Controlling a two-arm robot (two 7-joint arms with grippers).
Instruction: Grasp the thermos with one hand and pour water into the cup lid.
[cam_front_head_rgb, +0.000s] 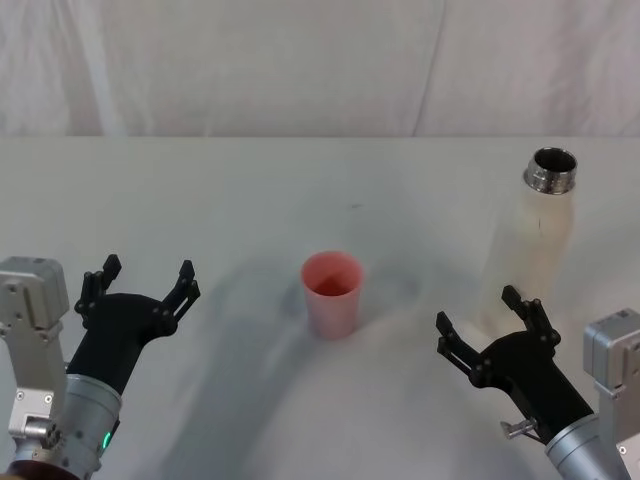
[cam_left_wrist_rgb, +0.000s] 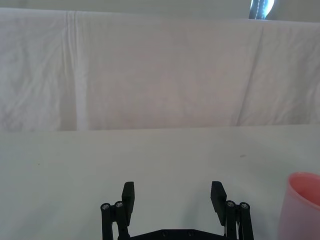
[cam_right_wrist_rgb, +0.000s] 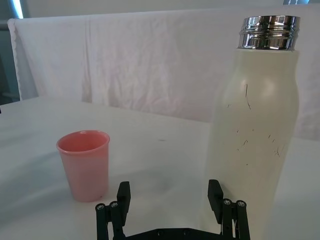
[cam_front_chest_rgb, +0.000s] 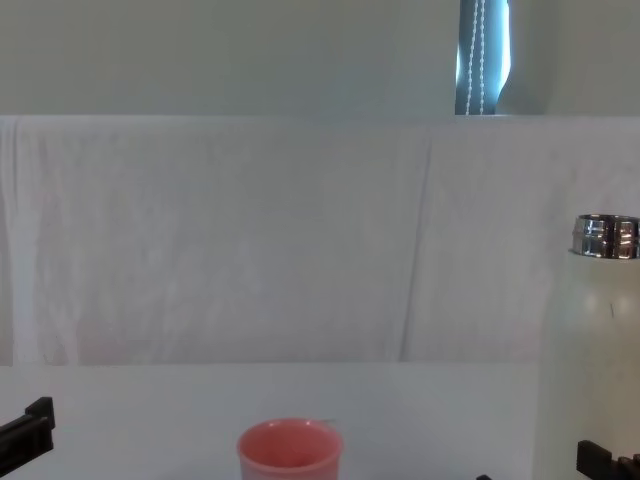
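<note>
On the white-draped table, the black right gripper, jaws spread, must next close around the tall cream thermos.

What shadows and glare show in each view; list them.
Head view: soft grey shadows spread on the table left of the cup lid and under the left gripper. Right wrist view: bright highlights on the thermos steel neck. Chest view: a bright window strip glares above the backdrop.
</note>
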